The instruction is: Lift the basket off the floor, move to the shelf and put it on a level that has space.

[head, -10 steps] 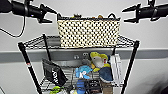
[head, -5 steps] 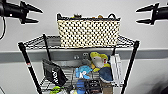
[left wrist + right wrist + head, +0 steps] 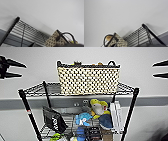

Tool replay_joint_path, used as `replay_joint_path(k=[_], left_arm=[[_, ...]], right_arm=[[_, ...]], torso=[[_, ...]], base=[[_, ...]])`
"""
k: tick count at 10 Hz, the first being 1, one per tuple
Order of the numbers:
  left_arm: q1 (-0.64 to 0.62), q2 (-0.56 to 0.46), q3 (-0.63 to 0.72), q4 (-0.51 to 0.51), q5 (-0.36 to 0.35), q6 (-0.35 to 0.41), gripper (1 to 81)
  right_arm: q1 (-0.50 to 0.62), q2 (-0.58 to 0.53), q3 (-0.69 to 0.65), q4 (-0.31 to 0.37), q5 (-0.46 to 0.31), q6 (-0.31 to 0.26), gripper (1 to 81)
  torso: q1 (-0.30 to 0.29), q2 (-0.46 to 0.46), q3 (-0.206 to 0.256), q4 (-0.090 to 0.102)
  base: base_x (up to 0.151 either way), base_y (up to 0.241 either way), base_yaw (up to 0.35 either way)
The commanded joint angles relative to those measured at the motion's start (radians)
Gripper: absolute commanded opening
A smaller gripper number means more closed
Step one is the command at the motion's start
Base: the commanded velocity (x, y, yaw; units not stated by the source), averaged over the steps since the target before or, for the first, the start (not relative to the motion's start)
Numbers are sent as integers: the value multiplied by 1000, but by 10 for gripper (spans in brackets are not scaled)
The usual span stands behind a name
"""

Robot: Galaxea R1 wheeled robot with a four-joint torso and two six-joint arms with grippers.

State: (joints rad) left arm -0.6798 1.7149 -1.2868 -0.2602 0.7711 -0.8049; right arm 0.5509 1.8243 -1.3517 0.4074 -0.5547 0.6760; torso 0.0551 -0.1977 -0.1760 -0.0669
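Basket set on the top level.
My left fingers (image 3: 21, 70) at nine o'clock and right fingers (image 3: 156, 70) at three o'clock of the basket (image 3: 88, 79), both spread, empty.

Both arms are raised and spread wide apart, each pointing inward toward the other. The left gripper (image 3: 24, 70) sits at one side with its 2 jaws parted, holding nothing. The right gripper (image 3: 153, 70) mirrors it at the same height, jaws likewise apart and empty.
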Motion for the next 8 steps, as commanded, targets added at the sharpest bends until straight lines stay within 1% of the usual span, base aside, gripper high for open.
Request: replay_joint_path(k=[1, 2, 4, 5, 7, 8], left_arm=[[-109, -45, 10, 13, 95, 76, 811], [-106, -72, 10, 15, 122, 95, 811], [-105, -125, -9, 33, 182, 135, 811], [-96, -150, -20, 62, 206, 136, 811], [-48, -184, -32, 114, 232, 138, 811], [-7, -193, -39, 121, 226, 136, 811]], right_arm=[[85, -39, 16, -41, -77, -13, 811], [57, -61, 17, -53, -79, -15, 811], [-2, -83, 10, -58, -94, -49, 811], [-33, -96, -6, -59, -100, -65, 811], [-102, -119, -41, -59, -114, -105, 811], [-151, -127, -44, -59, -114, -121, 811]], torso=[[0, 0, 0, 0], [0, 0, 0, 0], [0, 0, 0, 0], [0, 0, 1, 0], [-1, -1, 1, 0], [-1, -1, 1, 0]], base=[[0, 0, 0], [0, 0, 0], [0, 0, 0], [0, 0, 0], [0, 0, 0], [0, 0, 0]])
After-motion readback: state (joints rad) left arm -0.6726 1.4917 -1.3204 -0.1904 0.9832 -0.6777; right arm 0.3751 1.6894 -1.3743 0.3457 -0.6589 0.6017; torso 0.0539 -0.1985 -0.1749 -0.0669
